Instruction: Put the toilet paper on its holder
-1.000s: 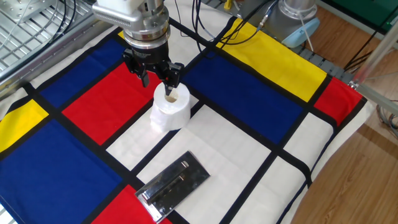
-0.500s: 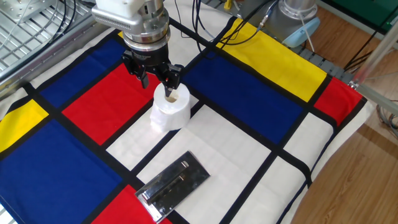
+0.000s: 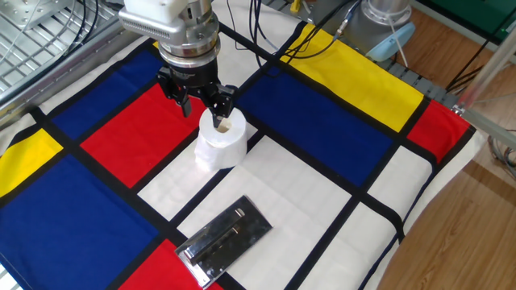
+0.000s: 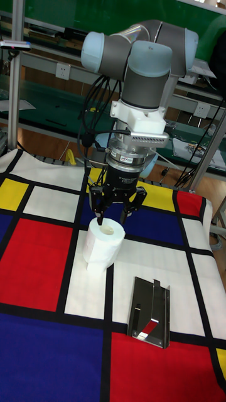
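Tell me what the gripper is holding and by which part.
Nothing: the gripper is open, with one fingertip just above the roll's top rim, beside the core.

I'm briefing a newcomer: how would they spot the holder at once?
On the colour-block tablecloth, look at the white panel nearest the camera, in front of the toilet paper under the gripper. The holder lies flat there: a shiny dark chrome plate, the only metal item on the cloth.

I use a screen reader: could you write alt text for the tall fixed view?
A grey robot arm's black two-finger gripper reaches down towards an upright white toilet paper roll, one fingertip just above its top rim. A shiny chrome holder plate lies nearby on the red, blue, yellow and white checked cloth.
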`<action>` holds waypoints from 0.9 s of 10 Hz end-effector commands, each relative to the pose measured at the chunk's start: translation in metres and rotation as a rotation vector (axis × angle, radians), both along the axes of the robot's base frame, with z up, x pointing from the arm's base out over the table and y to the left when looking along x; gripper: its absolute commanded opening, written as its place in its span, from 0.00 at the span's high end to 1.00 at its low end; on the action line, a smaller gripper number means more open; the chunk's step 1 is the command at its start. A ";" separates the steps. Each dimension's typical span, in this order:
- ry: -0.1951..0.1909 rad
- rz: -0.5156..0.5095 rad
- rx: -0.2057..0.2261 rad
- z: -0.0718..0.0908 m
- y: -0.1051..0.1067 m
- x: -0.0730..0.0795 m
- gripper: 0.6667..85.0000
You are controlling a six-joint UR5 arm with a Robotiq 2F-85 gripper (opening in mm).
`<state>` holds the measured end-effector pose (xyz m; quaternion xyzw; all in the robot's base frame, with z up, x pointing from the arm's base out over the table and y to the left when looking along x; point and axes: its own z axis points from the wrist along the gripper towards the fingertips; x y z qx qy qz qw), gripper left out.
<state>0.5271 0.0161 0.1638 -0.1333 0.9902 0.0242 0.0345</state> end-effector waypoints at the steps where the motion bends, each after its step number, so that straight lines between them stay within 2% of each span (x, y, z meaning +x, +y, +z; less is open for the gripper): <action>1: -0.005 -0.012 0.024 0.001 0.004 0.001 0.34; 3: -0.002 -0.015 0.027 0.000 0.000 -0.001 0.33; 5: 0.002 -0.004 0.039 0.003 0.002 -0.004 0.17; 6: -0.011 0.012 0.048 0.003 0.003 -0.002 0.06; 7: -0.019 0.016 0.045 0.002 0.002 0.000 0.00; 9: -0.025 0.011 0.022 0.000 -0.002 0.002 0.00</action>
